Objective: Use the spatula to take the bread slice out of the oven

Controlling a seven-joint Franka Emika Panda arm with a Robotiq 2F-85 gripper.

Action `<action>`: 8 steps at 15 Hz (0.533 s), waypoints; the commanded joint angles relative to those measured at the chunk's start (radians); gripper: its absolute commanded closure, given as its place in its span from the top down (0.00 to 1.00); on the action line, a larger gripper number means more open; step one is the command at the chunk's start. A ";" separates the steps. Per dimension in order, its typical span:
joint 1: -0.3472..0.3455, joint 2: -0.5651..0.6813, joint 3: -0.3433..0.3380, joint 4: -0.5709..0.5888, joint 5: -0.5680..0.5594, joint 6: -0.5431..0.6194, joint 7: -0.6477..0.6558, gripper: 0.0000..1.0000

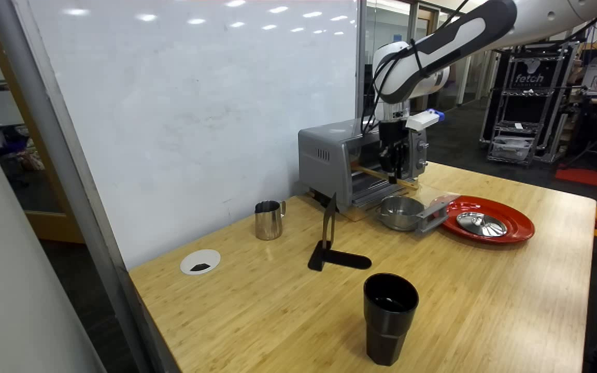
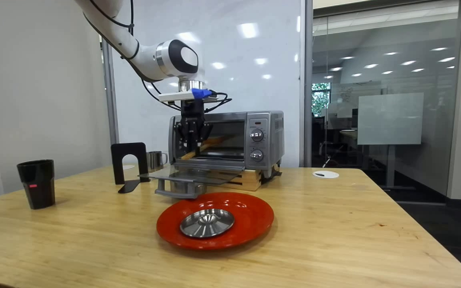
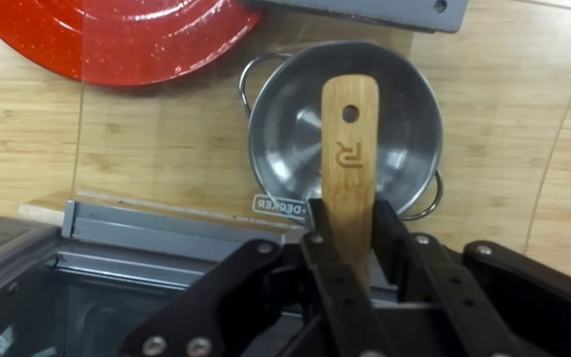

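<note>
Tumbler (image 2: 36, 186), black, upright, far left on the table (image 2: 334, 240) in an exterior view. Bookend (image 2: 129, 148), black, standing. Pitcher (image 2: 155, 161), steel, just behind it. Bowl (image 3: 285, 134), steel, two-handled, under the lowered glass door (image 2: 192, 175). Claw (image 3: 350, 213), mine, clamped on the handle of the wooden spatula (image 3: 350, 139), whose far end I hold inside the mouth of the oven (image 2: 265, 145); bread slice, I cannot make out where. Plate (image 2: 254, 216), red, in front of the oven, bearing a steel lid (image 2: 207, 223). Disc (image 2: 325, 174), white, flat on the table, far right.
</note>
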 commanded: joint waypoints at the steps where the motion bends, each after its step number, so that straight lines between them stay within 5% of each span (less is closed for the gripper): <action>1: -0.010 -0.110 0.008 -0.173 0.005 0.046 -0.027 0.07; 8: -0.012 -0.228 0.000 -0.351 0.000 0.088 -0.035 0.07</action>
